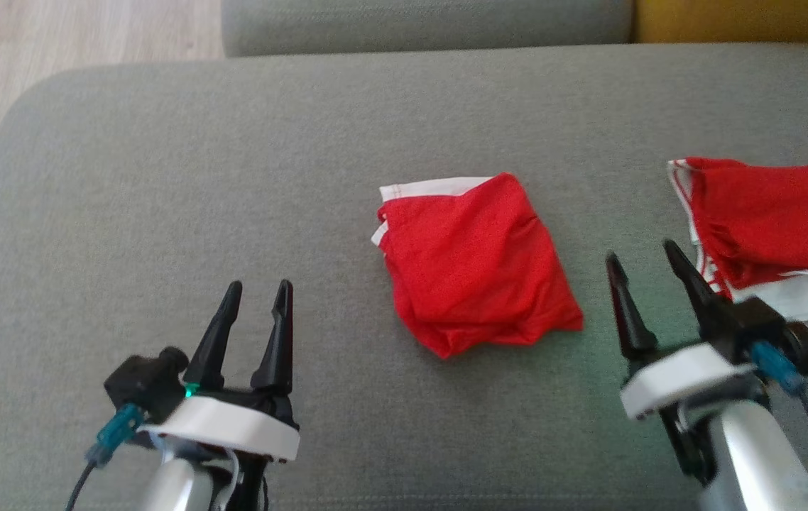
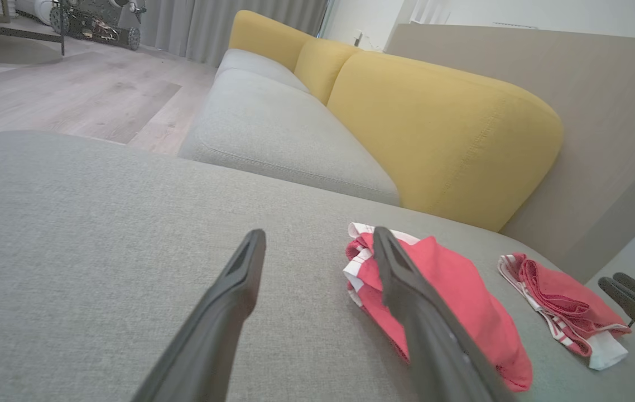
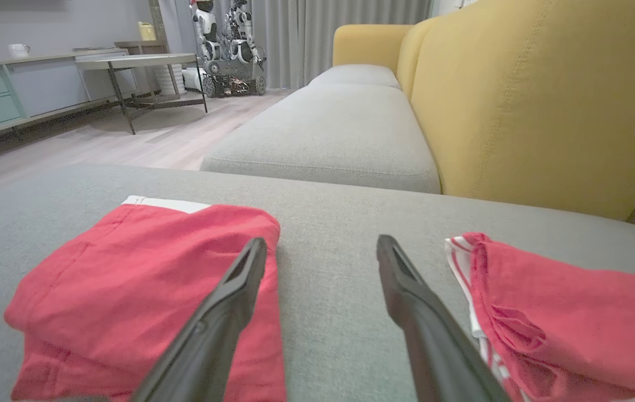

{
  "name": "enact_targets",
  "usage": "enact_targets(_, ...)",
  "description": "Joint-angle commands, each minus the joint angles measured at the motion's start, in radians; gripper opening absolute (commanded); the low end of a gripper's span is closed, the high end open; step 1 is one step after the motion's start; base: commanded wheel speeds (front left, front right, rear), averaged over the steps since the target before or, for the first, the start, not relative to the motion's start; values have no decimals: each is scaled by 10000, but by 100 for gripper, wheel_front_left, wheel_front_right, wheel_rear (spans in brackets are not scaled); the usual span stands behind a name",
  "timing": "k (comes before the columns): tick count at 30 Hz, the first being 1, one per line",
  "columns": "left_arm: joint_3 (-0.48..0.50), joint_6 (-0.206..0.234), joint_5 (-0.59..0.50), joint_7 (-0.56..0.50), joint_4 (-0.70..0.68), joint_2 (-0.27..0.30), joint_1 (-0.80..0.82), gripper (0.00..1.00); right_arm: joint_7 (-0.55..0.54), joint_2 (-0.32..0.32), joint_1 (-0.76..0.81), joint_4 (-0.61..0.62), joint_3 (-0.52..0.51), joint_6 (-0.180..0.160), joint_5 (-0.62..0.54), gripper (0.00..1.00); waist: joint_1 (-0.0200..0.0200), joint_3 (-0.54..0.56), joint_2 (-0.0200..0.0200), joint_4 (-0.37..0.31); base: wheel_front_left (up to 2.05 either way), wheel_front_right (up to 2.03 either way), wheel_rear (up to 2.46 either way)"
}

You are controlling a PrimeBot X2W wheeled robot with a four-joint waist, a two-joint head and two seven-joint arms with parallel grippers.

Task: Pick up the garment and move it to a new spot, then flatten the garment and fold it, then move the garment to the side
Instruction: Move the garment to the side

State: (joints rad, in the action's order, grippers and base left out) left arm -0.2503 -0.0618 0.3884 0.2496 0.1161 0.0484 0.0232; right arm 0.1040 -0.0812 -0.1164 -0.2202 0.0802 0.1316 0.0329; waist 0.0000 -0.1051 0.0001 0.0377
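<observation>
A red garment lies in a loose, roughly square bundle near the middle of a wide grey sofa cushion, its white waistband showing along the far edge. The left pincer and the right pincer flank it on the near side, both released and holding nothing, neither touching the cloth. A second red garment, striped in white and more rumpled, rests well to the right, just beyond the right pincer.

The fabric looks thin, light and limp, so it is likely to sag and spill open if lifted from one point. It is neither fragile nor slippery, and it should drag a little against the woven cushion. The firmer waistband edge, or the two far corners taken together, appear the surest places to take hold. A pinch through all the layers at the near fold would keep the bundle closed.

The cushion is flat, soft and matte, with bare room to the left. Behind it stand another grey seat and yellow backrests. Past them are pale wood flooring, grey curtains, a round-cornered side table and a parked robot.
</observation>
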Motion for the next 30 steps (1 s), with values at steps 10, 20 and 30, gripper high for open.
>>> enact_targets(10,202,-126,-61,122,-137,18,898,100,-1109,4,-1927,-1557,701,-9,1479,100,0,-833,-1,787,0,0,0)
enact_targets(20,175,-173,-68,122,-70,18,1128,100,-1552,192,-3097,-3404,1088,-9,2675,100,0,-1243,-1,985,0,0,0)
enact_targets(30,221,-202,-314,122,-144,18,1286,100,-985,5,-4013,-5009,2407,-9,1992,0,0,-1331,-1,664,0,0,0)
